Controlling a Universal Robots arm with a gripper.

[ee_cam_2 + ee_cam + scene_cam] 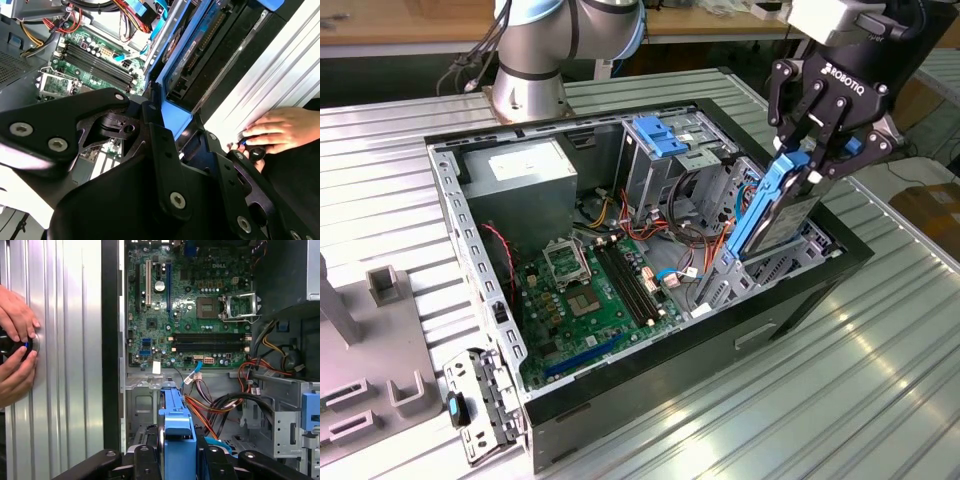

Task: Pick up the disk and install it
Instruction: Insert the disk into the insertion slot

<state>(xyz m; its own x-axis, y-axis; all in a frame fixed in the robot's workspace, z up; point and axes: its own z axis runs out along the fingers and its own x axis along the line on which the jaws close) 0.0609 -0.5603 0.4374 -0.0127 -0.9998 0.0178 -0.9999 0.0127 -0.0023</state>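
Gripper point(808, 160) clamps the disk point(772, 215), tilted over the drive bay point(725, 282); a skewed entry may jam it or pinch the orange cables point(199, 409).

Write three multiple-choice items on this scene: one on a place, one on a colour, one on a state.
1. Where is the disk?
A. flat on the motherboard
B. standing tilted at the computer case's end on the exterior view's right
C. on the table outside

2. What colour is its carrier frame?
A. bright blue
B. red
C. white

3. How is the gripper?
A. open, apart from the disk
B. open above the table
C. shut on the disk

Answers:
1 B, its lower end dips into the case there.
2 A, the frame shows bright blue in the exterior view.
3 C, it clamps the disk's upper end.
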